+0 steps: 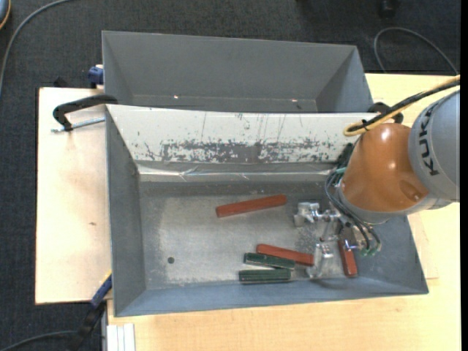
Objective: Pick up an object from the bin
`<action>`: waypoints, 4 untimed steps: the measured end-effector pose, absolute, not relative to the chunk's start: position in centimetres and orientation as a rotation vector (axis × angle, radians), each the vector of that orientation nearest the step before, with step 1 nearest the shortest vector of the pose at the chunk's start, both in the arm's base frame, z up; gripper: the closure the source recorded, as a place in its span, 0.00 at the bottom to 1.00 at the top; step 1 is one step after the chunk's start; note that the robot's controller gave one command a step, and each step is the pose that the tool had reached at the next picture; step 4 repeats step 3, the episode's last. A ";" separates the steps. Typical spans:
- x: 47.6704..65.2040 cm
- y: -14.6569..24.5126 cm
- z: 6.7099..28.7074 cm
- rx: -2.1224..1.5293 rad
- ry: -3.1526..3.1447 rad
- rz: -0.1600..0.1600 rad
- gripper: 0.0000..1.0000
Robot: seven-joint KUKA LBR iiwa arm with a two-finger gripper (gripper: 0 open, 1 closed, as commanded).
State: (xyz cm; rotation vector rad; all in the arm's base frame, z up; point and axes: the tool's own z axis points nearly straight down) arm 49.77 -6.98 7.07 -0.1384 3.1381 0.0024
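The grey bin (146, 218) is seen with the arm's orange cover (376, 170) low over one corner, and the gripper (320, 260) is placed down at the floor among the sticks. Nothing is shown raised, so the pick is judged not yet done: a grasp is to be secured and the thing lifted clear. Whether the gripper is released or clenched cannot be told.

5 things are counted: 3 red and 2 dark green.

- The long red stick (251, 206) lies well apart from the gripper, toward the far wall.
- The shorter red stick (284, 254) is laid with 1 end at the gripper and is judged the likely target.
- The first green stick (269, 261) touches it.
- The second green stick (263, 275) lies alongside, nearer the front wall.
- The short red piece (349, 262) lies just beside the gripper, on the arm's side.
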 end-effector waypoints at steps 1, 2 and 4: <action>49.7 -7.1 7.0 -0.138 3.138 0.001 1.00; 51.0 -8.7 7.1 -0.425 3.105 -0.002 1.00; 54.2 -12.7 21.1 -0.365 3.105 -0.008 1.00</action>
